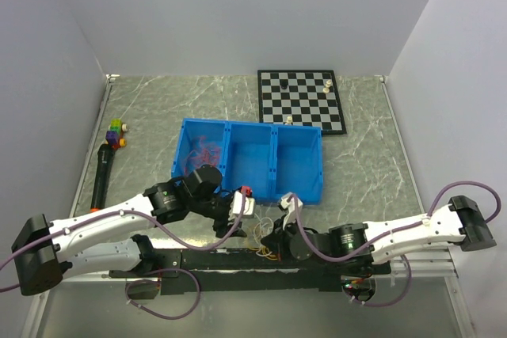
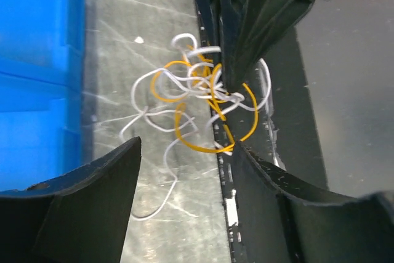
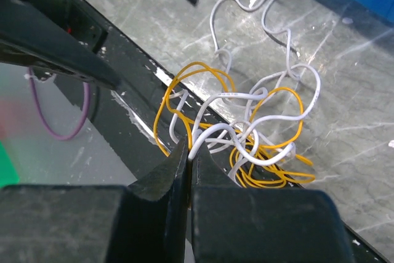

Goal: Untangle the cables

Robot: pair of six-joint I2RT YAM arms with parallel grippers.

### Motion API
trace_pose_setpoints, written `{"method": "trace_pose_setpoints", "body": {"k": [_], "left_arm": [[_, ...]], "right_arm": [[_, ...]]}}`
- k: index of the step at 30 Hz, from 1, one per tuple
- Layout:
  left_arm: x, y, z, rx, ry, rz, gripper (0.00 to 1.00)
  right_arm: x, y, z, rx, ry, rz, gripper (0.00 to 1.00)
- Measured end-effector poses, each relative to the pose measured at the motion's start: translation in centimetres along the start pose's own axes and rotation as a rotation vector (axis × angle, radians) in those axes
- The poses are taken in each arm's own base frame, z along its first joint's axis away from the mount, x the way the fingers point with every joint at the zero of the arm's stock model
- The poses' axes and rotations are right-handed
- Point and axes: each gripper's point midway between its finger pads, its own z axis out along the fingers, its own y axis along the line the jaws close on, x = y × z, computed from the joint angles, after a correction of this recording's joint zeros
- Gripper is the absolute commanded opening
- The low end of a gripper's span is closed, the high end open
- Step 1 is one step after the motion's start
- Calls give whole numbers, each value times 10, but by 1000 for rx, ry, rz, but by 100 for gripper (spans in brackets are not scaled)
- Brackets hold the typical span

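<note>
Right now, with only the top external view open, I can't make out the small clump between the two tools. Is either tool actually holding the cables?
Observer: Yes. The right wrist view shows the right tool shut on a white strand of the cables.
Operator: And the left tool, is it gripping too?
Observer: No. The left wrist view shows the left tool open, with its fingers spread wide and the clump lying just ahead of them.
</note>
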Motion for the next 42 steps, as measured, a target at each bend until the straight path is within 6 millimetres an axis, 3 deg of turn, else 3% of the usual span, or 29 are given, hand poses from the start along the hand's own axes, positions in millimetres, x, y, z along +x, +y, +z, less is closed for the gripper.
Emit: {"method": "trace_pose_setpoints", "body": {"k": [5,9,11,15,18,21,29,31,34,36,38,42], "left_arm": [[4,-8,4,36,1,-75,72],[0,-7,6,41,-16,-132,70],[-2,-5,6,34,-29,-148,60],[-6,2,3,19,-51,-191,22],[-8,2,2,23,-62,-201,6],[-9,1,0,26,-67,-191,1],[-6,4,-11,1,-53,-151,1],[-8,5,-16,-7,-52,-142,1],[-22,11,-26,-32,-68,-121,1],[-35,18,-34,-60,-85,-98,1],[-52,27,-44,-96,-107,-71,1],[-86,38,-66,-152,-149,-17,1]], "right_arm": [[-15,10,-10,-42,-55,-26,0],[-29,24,-15,-67,-93,-48,0],[-34,30,-17,-71,-101,-66,0],[-37,37,-17,-68,-108,-90,0],[-37,35,-17,-59,-113,-99,0],[-38,33,-17,-46,-120,-99,0],[-35,23,-16,-7,-116,-79,0],[-33,20,-16,3,-112,-67,11],[-26,13,-14,21,-102,-54,49],[-21,8,-12,31,-96,-47,65],[-16,3,-11,42,-87,-50,72],[-13,-1,-12,54,-77,-39,77]]}}
